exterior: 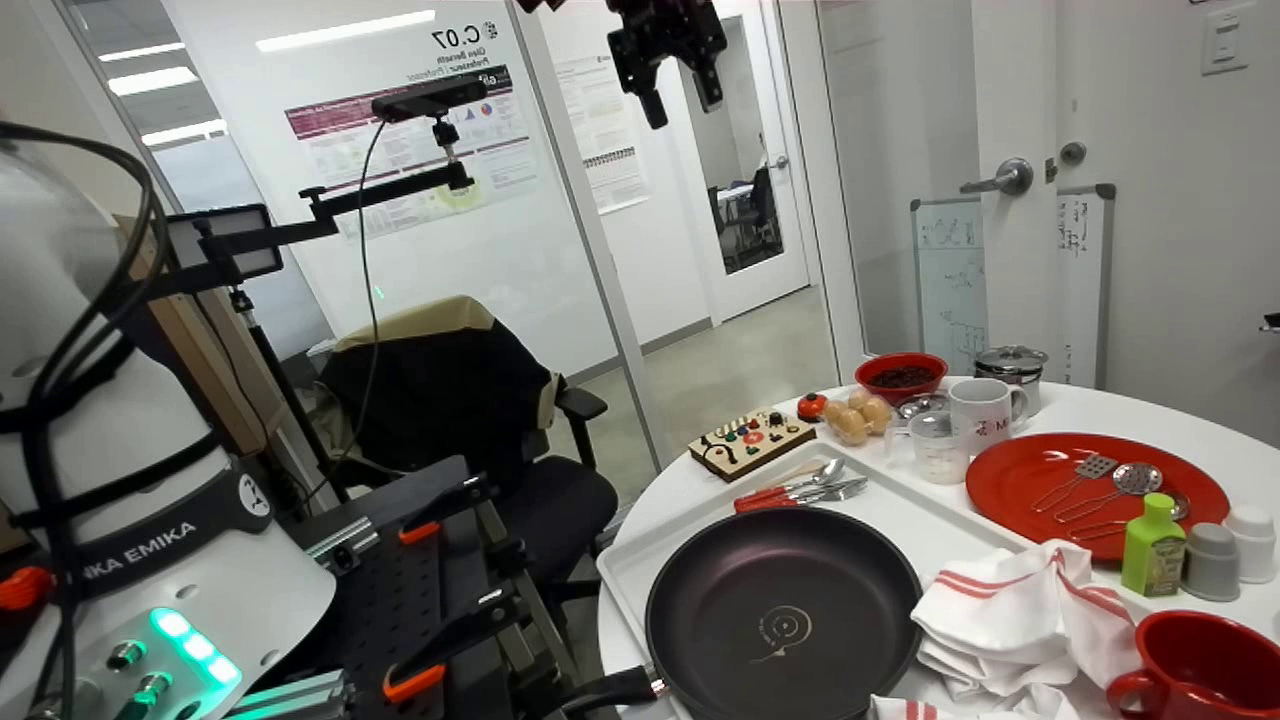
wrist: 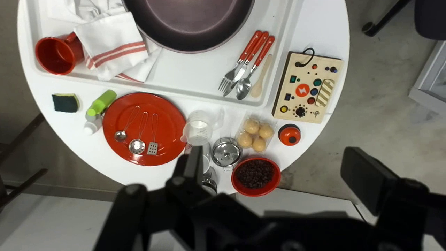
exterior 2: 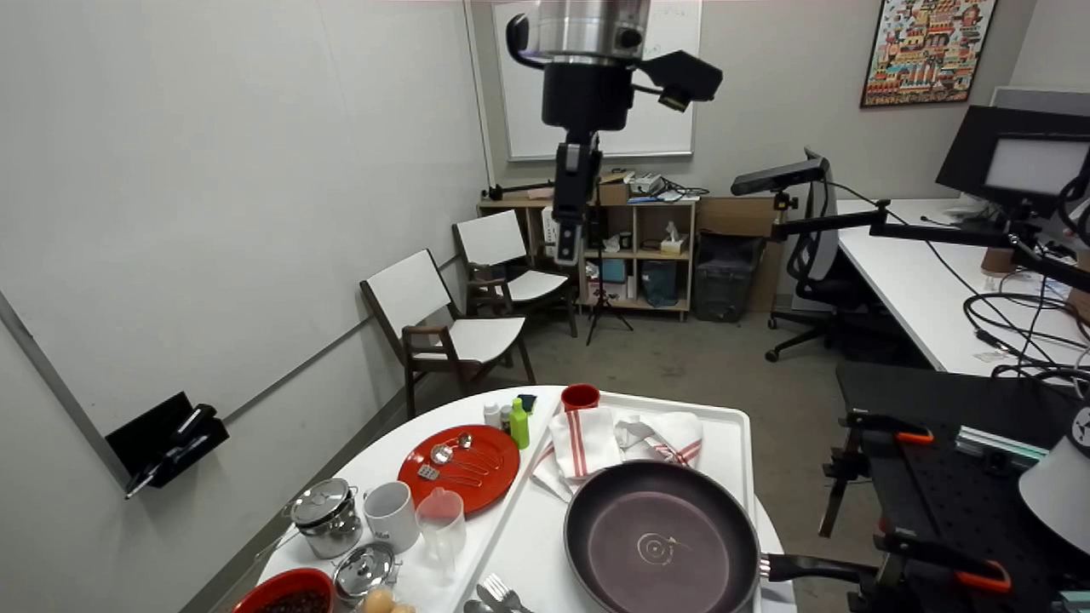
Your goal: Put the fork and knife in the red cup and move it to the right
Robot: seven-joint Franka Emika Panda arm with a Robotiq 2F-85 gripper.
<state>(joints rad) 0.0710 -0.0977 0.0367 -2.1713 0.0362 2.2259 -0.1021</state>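
Note:
The red cup [wrist: 55,55] stands at one end of the white tray, its handle against a folded towel; both exterior views show it too, as a red cup [exterior: 1215,665] in an exterior view. At the tray's opposite end lie the fork [wrist: 228,77] and knife [wrist: 239,75], red-handled and side by side, with a matching spoon [wrist: 243,88] beside them. In an exterior view the fork [exterior 2: 501,587] shows only in part, cut by the lower edge. High above the table hangs my gripper [exterior: 683,102], jaws wide apart and nothing between the fingers [wrist: 362,177].
A black pan [wrist: 190,24] fills the tray's middle, its handle jutting over the table edge. A striped towel [wrist: 111,45] lies between pan and cup. Beyond the tray are a red plate [wrist: 167,118] with small utensils, a measuring cup [wrist: 198,130], eggs [wrist: 251,126] and a red bowl [wrist: 256,190].

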